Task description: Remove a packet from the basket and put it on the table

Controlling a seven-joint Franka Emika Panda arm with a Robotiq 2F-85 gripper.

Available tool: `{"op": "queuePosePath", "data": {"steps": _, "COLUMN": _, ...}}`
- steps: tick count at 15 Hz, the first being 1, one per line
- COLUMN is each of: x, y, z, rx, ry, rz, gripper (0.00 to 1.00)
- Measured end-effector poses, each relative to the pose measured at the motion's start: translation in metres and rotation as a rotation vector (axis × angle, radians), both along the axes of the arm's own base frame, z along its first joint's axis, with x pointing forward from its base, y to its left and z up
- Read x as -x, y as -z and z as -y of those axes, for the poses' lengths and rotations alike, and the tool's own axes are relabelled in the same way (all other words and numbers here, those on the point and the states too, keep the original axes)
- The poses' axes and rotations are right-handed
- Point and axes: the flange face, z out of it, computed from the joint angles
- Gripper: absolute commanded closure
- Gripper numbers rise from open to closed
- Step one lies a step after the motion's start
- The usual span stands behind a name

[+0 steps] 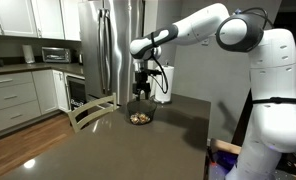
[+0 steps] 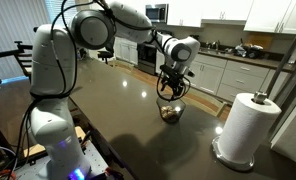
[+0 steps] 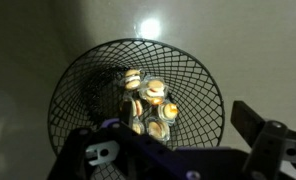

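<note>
Smooth, dark grey-brown and glossy, the table [image 2: 108, 125] carries the whole job. As far as I can judge, none of it is done yet, since no packet lies on the bare top. The packet [image 3: 155, 90] sits with several like it, small lumpy tan-orange blobs heaped at the centre of the basket [image 3: 83, 80]. The wrist view shows the basket as a round bowl of thin black wire mesh, with the tabletop visible through it. Straight above the basket hangs the gripper [image 3: 178, 142], its dark fingers [image 3: 273, 140] spread wide apart and holding nothing. Both exterior views put it clear of the rim. What is left is the descent, the pinch on one packet, the lift and the set-down beside the basket. Well apart from the basket, near the table's edge, stands a white paper-towel roll [image 2: 246, 125], a soft upright cylinder on a round base.
</note>
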Motion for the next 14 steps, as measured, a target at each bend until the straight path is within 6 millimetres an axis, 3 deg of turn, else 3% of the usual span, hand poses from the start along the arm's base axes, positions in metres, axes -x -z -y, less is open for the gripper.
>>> {"op": "queuePosePath", "data": {"steps": 9, "x": -0.008, "y": 0.047, "z": 0.0, "rx": -0.001, "ry": 0.022, "rz": 0.023, "gripper": 0.0}}
{"op": "queuePosePath", "data": {"steps": 14, "x": 0.0, "y": 0.072, "z": 0.008, "rx": 0.021, "ry": 0.051, "rz": 0.059, "gripper": 0.0}}
